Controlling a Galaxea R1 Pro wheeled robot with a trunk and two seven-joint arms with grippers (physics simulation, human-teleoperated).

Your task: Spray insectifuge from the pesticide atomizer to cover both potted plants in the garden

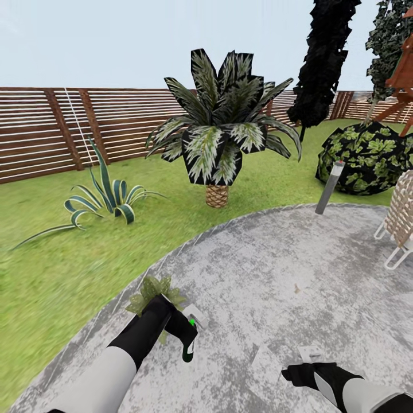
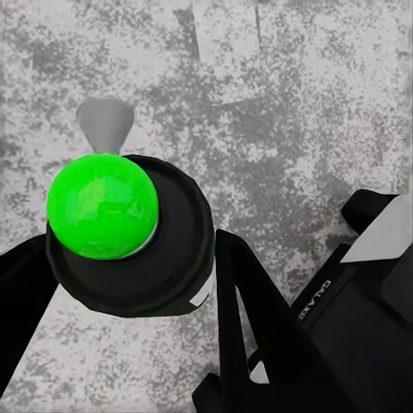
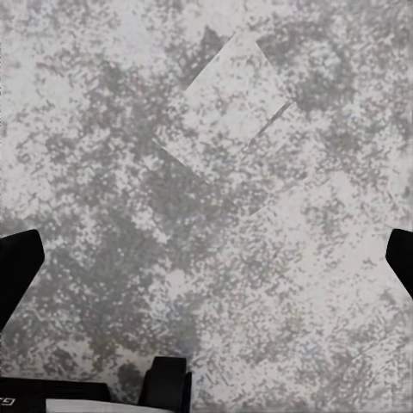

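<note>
Fenced garden (image 1: 86, 252), grey paving (image 1: 275, 275). Left tool (image 1: 186, 338) grasping sprayer (image 2: 129, 237) beside potted plant (image 1: 150, 289); right tool (image 3: 206, 258) released. Pickup done, spraying apparently left.

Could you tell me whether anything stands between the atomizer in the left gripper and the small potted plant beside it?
Nothing visible does. The left gripper holds the atomizer over the grey paving, and the potted plant sits at the paving's edge just behind the left arm, partly hidden by it. No other object lies between them.
</note>
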